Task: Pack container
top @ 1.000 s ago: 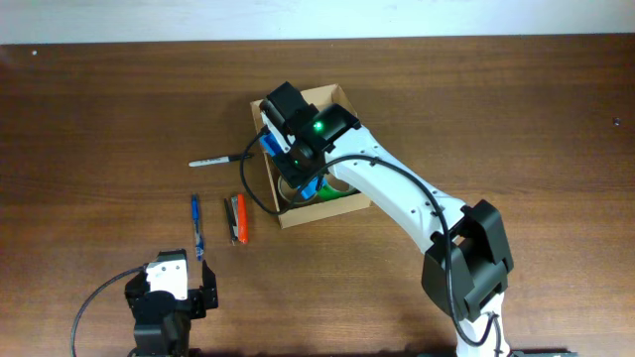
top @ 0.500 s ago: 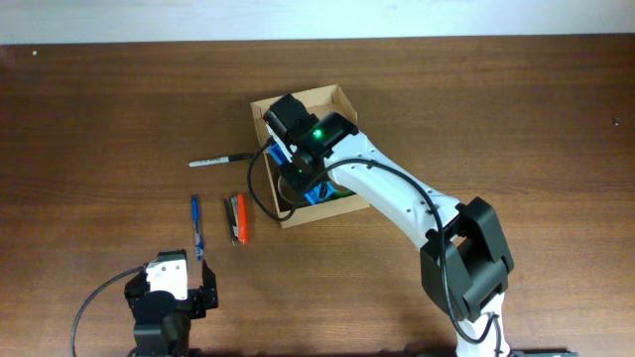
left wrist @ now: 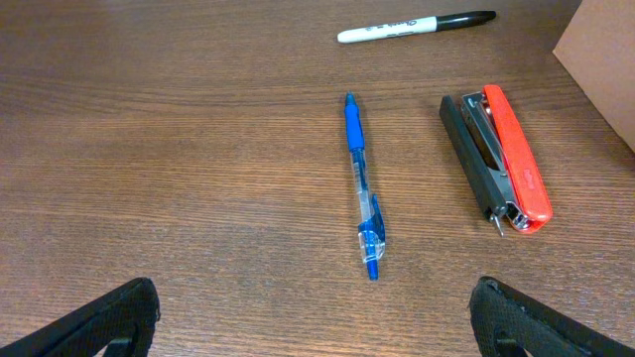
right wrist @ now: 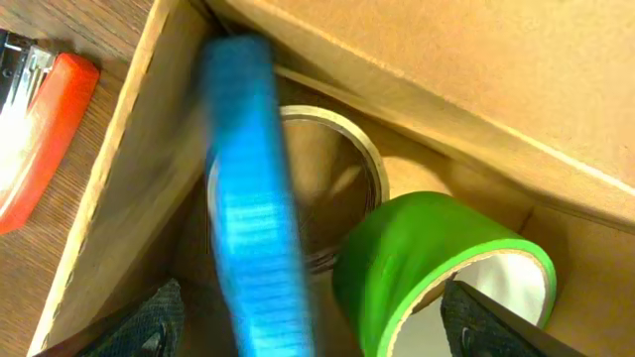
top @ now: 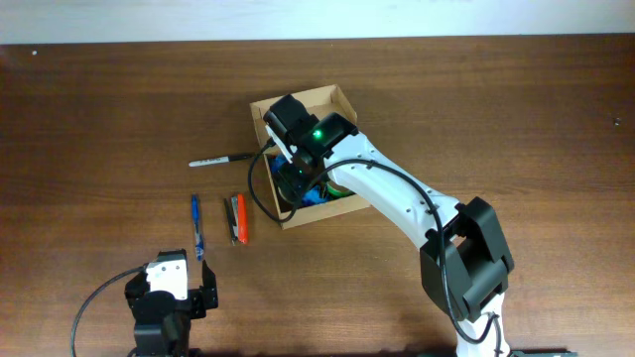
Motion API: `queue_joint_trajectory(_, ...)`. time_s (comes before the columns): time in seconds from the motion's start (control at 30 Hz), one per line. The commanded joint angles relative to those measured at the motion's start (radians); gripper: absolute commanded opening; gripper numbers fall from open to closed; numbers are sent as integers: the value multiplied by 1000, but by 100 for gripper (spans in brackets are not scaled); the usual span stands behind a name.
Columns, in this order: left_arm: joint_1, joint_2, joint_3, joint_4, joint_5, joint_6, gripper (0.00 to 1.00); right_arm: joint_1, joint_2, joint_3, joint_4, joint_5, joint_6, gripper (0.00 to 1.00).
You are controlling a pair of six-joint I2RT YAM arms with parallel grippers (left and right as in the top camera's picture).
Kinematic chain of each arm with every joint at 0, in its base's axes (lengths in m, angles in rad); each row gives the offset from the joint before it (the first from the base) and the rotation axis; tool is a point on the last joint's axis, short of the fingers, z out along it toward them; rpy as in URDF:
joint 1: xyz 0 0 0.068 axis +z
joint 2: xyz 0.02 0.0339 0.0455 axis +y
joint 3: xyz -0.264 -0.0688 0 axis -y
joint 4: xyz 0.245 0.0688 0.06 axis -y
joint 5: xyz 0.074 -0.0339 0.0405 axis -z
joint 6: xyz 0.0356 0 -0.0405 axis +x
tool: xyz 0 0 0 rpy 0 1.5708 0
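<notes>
The container (top: 298, 98) is a tan cardboard box standing open at mid-table. My right gripper (top: 294, 178) reaches down into it. In the right wrist view its jaws (right wrist: 317, 327) stand wide open. A blue tape roll (right wrist: 253, 198) stands on edge between them, blurred, touching neither finger. A green tape roll (right wrist: 427, 258) and a tan roll (right wrist: 332, 178) lie inside the box (right wrist: 129, 198). My left gripper (left wrist: 313, 317) hovers open over bare table, near the front edge (top: 184, 270).
On the table left of the box lie a red and black stapler (top: 238, 218), a blue pen (top: 196, 226) and a black-capped marker (top: 220, 159). The left wrist view shows the same pen (left wrist: 362, 188), stapler (left wrist: 496, 159) and marker (left wrist: 417, 25).
My right gripper sank deeper into the box and opened, letting the blue tape roll go. The left arm has not moved.
</notes>
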Motion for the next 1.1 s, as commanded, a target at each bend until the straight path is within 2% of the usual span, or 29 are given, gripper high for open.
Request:
queue_joint_trajectory(0.0, 2, -5, -8, -1, -11, 19, 99, -5, -33, -5, 3, 12, -3, 85)
queue_joint_trajectory(0.23, 2, -5, -8, -1, -11, 19, 100, -5, -62, 44, 7, 11, -7, 85)
queue_joint_trajectory(0.3, 2, -5, -8, -1, -11, 19, 100, -5, -97, 58, 2, 11, -18, 88)
queue_joint_trajectory(0.4, 2, -5, -8, -1, -11, 19, 99, -5, -201, 59, -63, -68, -74, 99)
queue_joint_trajectory(0.53, 2, -5, -8, -1, -11, 19, 100, -6, -302, 59, -100, -65, -89, 99)
queue_joint_trajectory(0.8, 2, -5, -8, -1, -11, 19, 100, -6, -461, 43, -210, 93, -88, 99)
queue_joint_trajectory(0.93, 2, -5, -8, -1, -11, 19, 99, -35, -688, -110, -168, 154, -64, 99)
queue_joint_trajectory(1.07, 2, -5, -8, -1, -11, 19, 100, -67, -963, -362, -31, 151, -62, 99)
